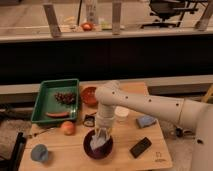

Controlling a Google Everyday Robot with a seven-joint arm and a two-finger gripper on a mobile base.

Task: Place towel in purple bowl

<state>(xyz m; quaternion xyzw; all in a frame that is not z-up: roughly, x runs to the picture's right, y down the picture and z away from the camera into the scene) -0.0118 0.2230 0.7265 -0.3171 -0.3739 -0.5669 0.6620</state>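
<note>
1. The gripper (102, 134) hung straight down over the purple bowl (97, 146), at the end of the white arm (145, 105) that reached in from the 3 o'clock side of the table (120, 155).
2. Its fingers stood wide open; they merged with the pale cloth beneath them.
3. The towel (98, 140), a pale bluish-white crumpled cloth, lay inside the purple bowl, its upper part right at the gripper's tip; whether the two touched could not be told.
4. The purple bowl sat near the 6 o'clock edge of the wooden table, roughly at the middle of that edge.
5. At 9 o'clock from the bowl, just beside it, lay a round orange-red fruit (68, 128).
6. Further toward 8 o'clock, near the table's corner, stood a small blue cup (39, 153).
7. At 3 o'clock from the bowl lay a flat black object (140, 147), angled on the wood.
8. At 2 o'clock lay a small blue pad (146, 121), with a white cup (121, 114) between it and the arm.
9. At 12 o'clock from the purple bowl, beyond the arm, sat an orange-red bowl (89, 95).
10. At 10 o'clock sat a green tray (44, 102) holding a dark cluster and a long orange piece.
</note>
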